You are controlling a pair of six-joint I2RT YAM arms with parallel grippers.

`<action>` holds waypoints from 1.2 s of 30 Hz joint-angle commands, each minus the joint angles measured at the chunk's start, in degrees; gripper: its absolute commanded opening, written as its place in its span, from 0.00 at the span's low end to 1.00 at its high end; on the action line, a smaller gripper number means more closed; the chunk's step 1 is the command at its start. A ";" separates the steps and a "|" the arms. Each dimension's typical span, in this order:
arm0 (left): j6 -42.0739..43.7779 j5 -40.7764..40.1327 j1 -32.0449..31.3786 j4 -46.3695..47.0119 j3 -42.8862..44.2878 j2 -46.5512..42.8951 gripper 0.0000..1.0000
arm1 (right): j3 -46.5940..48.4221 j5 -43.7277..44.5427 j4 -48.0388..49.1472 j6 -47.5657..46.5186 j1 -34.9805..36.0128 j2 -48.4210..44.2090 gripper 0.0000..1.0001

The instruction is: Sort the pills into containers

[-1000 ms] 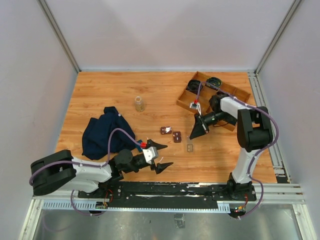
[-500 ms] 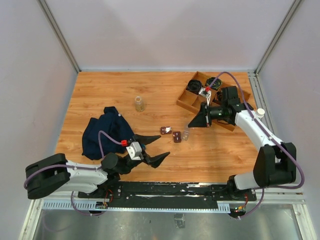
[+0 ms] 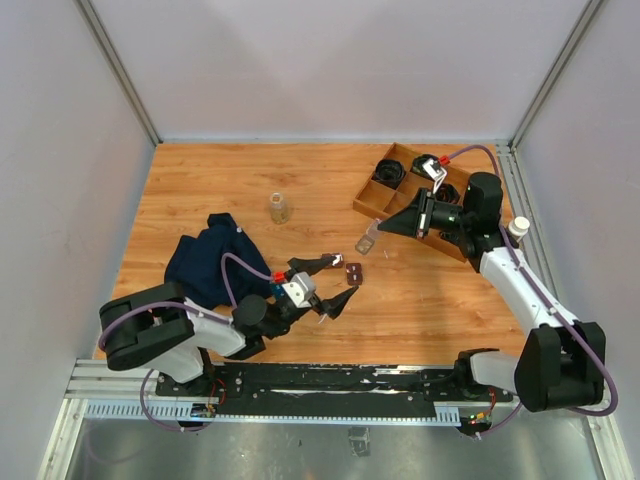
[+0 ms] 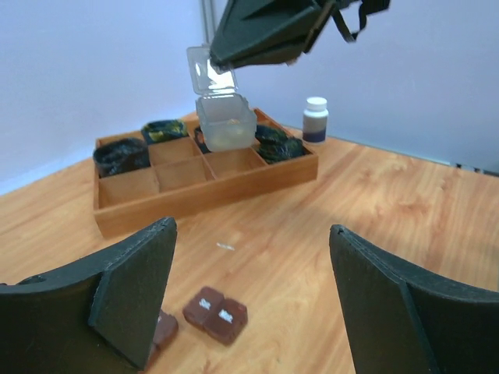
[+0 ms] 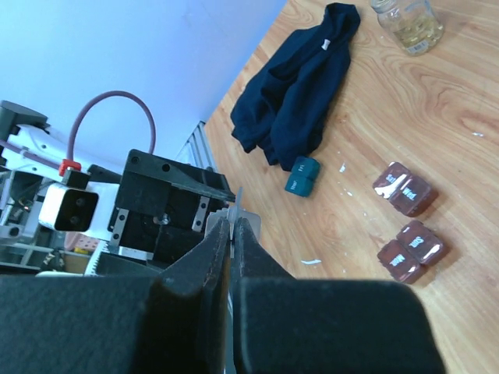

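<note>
Two dark-brown square containers with pale marks lie mid-table; they also show in the left wrist view and in the right wrist view. My left gripper is open and well above the table, its fingers either side of them. My right gripper is shut on the lid of a small clear plastic box and holds it in the air; the lid edge shows between its jaws. Small white flecks lie on the wood.
A wooden divided tray with black cables stands at the back right, with a white pill bottle beside it. A glass jar stands at the back left. A navy cloth and a teal box lie at the left.
My right gripper has lifted the clear box off the table and carried it back and up. My left gripper has moved forward to the brown containers.
</note>
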 commanded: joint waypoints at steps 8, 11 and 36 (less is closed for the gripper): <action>3.64 -5.44 -0.41 14.90 8.26 4.08 0.77 | -3.94 0.71 19.80 20.78 -0.81 -3.53 0.01; 3.80 -5.24 -0.46 14.92 10.15 4.47 0.75 | -4.45 0.79 20.29 21.46 -0.77 -3.85 0.01; 6.91 -8.46 -0.42 15.10 17.06 6.80 0.58 | -5.73 0.78 20.89 22.19 -0.77 -4.51 0.01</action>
